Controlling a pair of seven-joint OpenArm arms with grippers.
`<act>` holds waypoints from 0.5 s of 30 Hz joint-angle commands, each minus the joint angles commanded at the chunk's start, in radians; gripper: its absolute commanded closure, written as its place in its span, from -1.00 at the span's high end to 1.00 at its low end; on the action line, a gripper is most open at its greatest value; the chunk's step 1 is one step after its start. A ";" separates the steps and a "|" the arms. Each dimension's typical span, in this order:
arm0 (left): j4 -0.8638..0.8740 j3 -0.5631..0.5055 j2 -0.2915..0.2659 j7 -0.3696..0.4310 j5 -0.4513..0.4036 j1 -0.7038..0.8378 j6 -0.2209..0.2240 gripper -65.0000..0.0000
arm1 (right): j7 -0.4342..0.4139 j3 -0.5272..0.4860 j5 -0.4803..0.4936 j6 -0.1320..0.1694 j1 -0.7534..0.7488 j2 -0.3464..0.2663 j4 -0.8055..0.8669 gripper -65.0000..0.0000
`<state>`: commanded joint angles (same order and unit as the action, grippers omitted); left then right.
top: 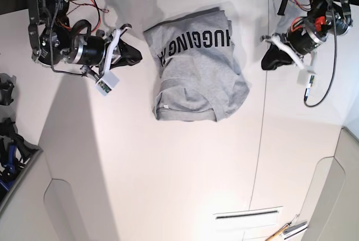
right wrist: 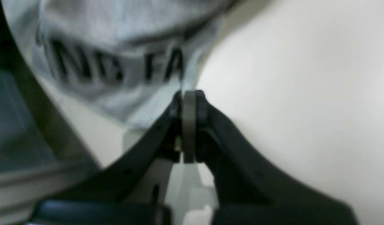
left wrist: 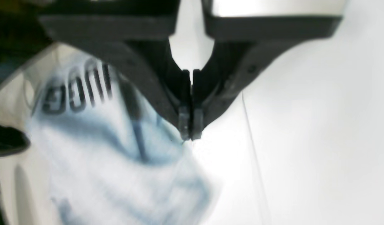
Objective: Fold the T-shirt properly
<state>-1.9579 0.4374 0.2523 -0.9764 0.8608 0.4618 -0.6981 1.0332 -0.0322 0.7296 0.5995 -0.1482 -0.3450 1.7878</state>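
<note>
Heather-grey cotton T-shirt point(top: 196, 75) with black block lettering lying partly folded on white table point(top: 168, 174). Left gripper point(left wrist: 190, 132) and right gripper point(right wrist: 188, 100) both closed on nothing, clear of cloth.

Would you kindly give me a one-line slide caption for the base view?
Partly folded T-shirt lies lettering-up on the table, left gripper and right gripper shut beside it.

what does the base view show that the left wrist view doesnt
Only the base view shows the whole T-shirt lying partly folded on the white table, with both arms apart from it: the right end effector on one side and the left end effector on the other.

Only the left wrist view shows the left end effector's jaws close up, closed together with nothing between them, tips near the shirt's edge; contact is unclear.

Both show the grey T-shirt with black block lettering facing up, and the table.
</note>
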 joint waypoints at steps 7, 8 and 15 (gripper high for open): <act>-0.040 0.077 0.000 -0.012 -0.018 0.334 0.000 -1.00 | 0.004 0.000 0.095 0.001 -0.248 -0.169 0.069 -1.00; -0.039 0.077 0.000 -0.011 -0.018 0.382 0.000 -1.00 | 0.009 0.000 0.104 0.003 -0.285 -0.182 0.069 -1.00; 0.012 0.063 0.000 0.101 -0.093 0.659 0.000 -1.00 | 0.014 -0.132 0.101 0.003 -0.476 -0.323 0.064 -1.00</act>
<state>-1.9461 0.4999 0.2520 -0.8753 0.7677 1.1206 -0.6981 1.0477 -0.1638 0.8303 0.6025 -0.6247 -0.6685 1.8523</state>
